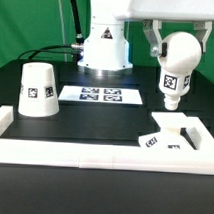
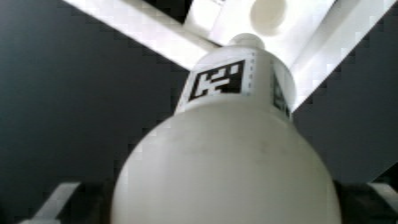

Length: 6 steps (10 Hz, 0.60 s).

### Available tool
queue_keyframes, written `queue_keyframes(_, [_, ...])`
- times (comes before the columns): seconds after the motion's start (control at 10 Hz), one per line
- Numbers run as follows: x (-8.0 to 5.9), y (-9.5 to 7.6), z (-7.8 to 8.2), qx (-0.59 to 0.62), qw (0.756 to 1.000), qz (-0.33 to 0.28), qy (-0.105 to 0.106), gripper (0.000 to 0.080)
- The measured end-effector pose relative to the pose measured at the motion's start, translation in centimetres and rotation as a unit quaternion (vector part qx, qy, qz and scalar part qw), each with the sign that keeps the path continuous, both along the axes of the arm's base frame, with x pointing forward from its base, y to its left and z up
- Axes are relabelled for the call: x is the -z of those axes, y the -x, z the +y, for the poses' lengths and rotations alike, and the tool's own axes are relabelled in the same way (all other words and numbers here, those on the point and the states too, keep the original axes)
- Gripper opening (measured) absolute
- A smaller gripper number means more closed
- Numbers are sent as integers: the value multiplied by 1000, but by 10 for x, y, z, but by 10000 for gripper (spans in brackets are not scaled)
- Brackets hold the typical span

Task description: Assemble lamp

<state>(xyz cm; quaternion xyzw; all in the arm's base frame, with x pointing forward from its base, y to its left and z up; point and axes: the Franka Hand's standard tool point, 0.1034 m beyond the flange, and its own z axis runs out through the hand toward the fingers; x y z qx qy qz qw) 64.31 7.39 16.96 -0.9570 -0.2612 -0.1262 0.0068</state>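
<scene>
My gripper (image 1: 177, 42) is shut on the white ball bulb (image 1: 177, 59) and holds it in the air at the exterior view's right, stem down, tag facing the camera. The bulb hangs right above the flat square base plate (image 1: 172, 133), which lies in the table's front right corner. The stem's tip (image 1: 170, 101) is a little above the plate's socket. In the wrist view the bulb (image 2: 222, 150) fills the picture, its tagged stem pointing at the base plate (image 2: 267, 25). The truncated-cone shade (image 1: 38, 89) stands upright at the exterior view's left.
The marker board (image 1: 100, 94) lies flat at the table's middle, in front of the arm's white base (image 1: 104, 50). A white rim (image 1: 103, 150) frames the black table along the front and sides. A black cable runs behind at the left.
</scene>
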Motion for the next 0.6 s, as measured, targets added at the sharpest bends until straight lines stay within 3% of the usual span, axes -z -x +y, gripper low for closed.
queue_keyframes(0.6, [10,8,2,0,1000,-18,0,579])
